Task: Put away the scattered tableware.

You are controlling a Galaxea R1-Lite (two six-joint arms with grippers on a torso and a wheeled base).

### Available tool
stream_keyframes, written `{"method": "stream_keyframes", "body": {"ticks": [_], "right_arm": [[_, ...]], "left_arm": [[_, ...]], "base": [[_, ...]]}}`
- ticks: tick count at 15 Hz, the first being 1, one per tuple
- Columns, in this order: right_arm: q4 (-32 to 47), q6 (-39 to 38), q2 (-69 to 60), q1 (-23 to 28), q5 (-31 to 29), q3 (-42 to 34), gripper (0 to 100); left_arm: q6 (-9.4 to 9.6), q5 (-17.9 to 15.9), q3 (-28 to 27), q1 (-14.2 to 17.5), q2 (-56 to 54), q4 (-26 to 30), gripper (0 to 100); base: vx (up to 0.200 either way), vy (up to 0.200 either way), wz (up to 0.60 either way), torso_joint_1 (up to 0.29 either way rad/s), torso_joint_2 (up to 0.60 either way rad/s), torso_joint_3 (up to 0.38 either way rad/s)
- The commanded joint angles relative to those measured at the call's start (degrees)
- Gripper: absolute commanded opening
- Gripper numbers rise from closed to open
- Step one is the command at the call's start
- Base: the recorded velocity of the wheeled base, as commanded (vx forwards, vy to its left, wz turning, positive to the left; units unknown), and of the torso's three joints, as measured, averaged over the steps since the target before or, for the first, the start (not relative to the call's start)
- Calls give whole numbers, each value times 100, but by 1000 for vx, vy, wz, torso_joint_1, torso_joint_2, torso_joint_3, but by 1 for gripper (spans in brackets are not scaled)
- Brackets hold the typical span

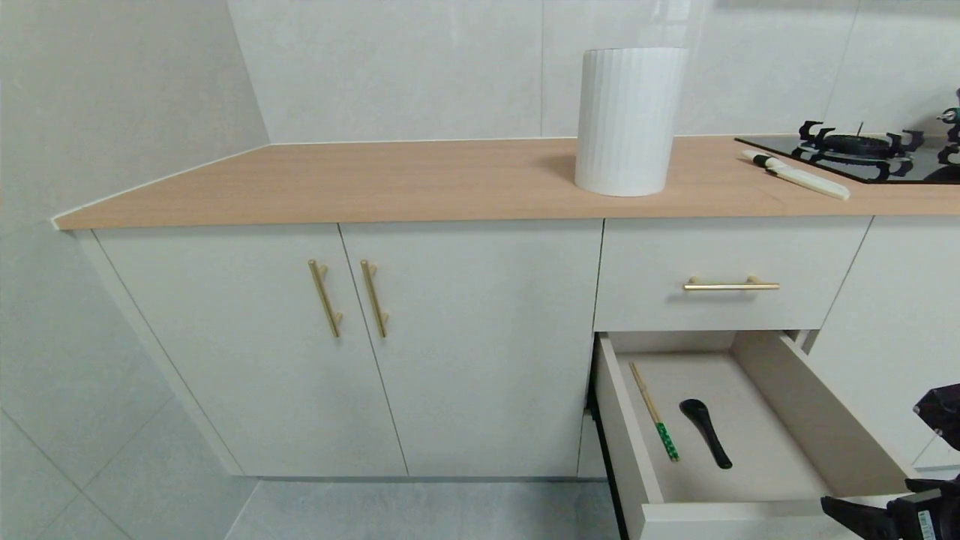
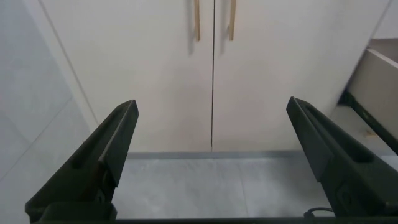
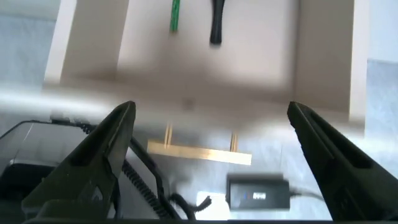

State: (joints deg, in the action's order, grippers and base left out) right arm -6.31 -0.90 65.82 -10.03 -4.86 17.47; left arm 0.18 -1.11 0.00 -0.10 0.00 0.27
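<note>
The lower drawer (image 1: 626, 420) was seen pulled out below a shut upper drawer (image 1: 731, 255). In it lay a pair of chopsticks (image 1: 654, 412) with green ends, close along the left wall, and a black spoon (image 1: 705, 431) just beside them to the right, not touching them. A broad stretch of drawer floor was left between the spoon and the right wall.

A tall white ribbed canister (image 1: 628, 120) was stood upright on the counter (image 1: 375, 180), set back from the front edge; its inside could not be seen. A knife (image 1: 799, 176) was laid flat on the counter, just beside the stove (image 1: 855, 154) and near the front edge.

The right gripper (image 3: 211, 109) was held above the pulled-out drawer's front, over its gold handle (image 3: 199, 151), with the fingers spread wide and nothing between them. The left gripper (image 2: 211, 107) was held low before the two shut cupboard doors (image 1: 247, 352), well left of the drawer, its fingers likewise spread wide and nothing gripped.
</note>
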Motion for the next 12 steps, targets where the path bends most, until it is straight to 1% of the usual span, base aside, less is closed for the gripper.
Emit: {"method": "stream_keyframes", "body": {"ticks": [1,2,4,7,9,10,12], "right_arm": [[148,11,-69,-7,21,2,100],[183,11,-51,-16,29,2,100],[166,-15,414,-43,47,2,100],[95,-24,1487,-51,56,72,100],[-344,-24,2278,-43,47,116,100],[-599,-24,2436,-43,65,152,100],[-643,11,2559,-60,117,503,100]], "left_arm": [[-1,-3,0,1,9,0,100],[-1,-3,0,1,0,0,100],[-1,-3,0,1,0,0,100],[-1,-3,0,1,0,0,100],[-1,-3,0,1,9,0,100],[-1,-3,0,1,0,0,100],[-1,-3,0,1,0,0,100]], "base": [[-200,0,0,7,-2,2],[-200,0,0,7,2,2],[0,0,0,0,0,0],[0,0,0,0,0,0],[0,0,0,0,0,0],[0,0,0,0,0,0],[0,0,0,0,0,0]]}}
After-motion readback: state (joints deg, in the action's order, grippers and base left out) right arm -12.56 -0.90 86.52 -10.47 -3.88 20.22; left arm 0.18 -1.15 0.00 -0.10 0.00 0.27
